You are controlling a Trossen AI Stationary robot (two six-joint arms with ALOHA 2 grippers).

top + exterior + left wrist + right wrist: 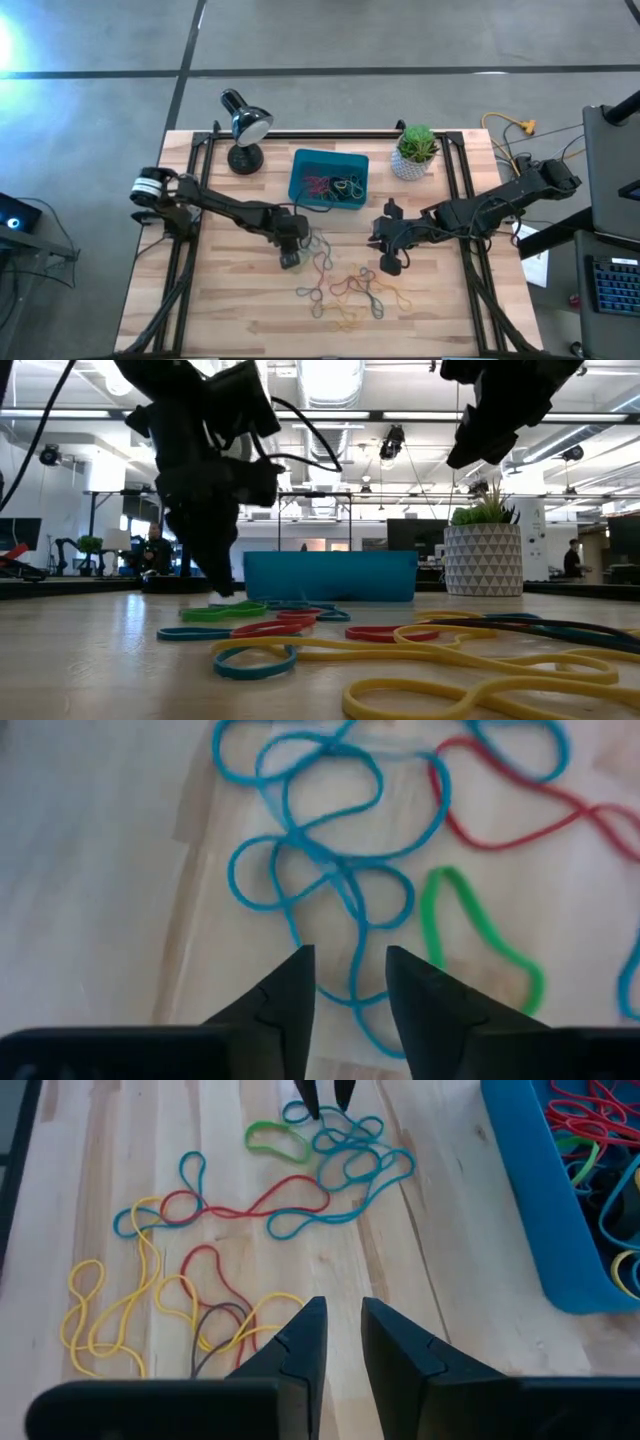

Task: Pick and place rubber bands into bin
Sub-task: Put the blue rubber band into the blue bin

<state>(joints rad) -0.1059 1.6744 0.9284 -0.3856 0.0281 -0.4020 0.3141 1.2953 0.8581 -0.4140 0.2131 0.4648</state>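
Loose rubber bands in blue, red, yellow, green and black lie tangled on the wooden table, in front of the teal bin. More bands lie inside the bin. My left gripper is open and points down, low over a tangle of blue bands. Its two fingers stand on either side of one blue strand, with a green band beside them. I cannot see that they touch it. My right gripper is open by a narrow gap and hangs well above the table, over the yellow and red bands.
A black desk lamp and a white pot with a green plant stand at the table's far edge on either side of the bin. Black frame rails run along the left and right sides. Bare wood lies near the front edge.
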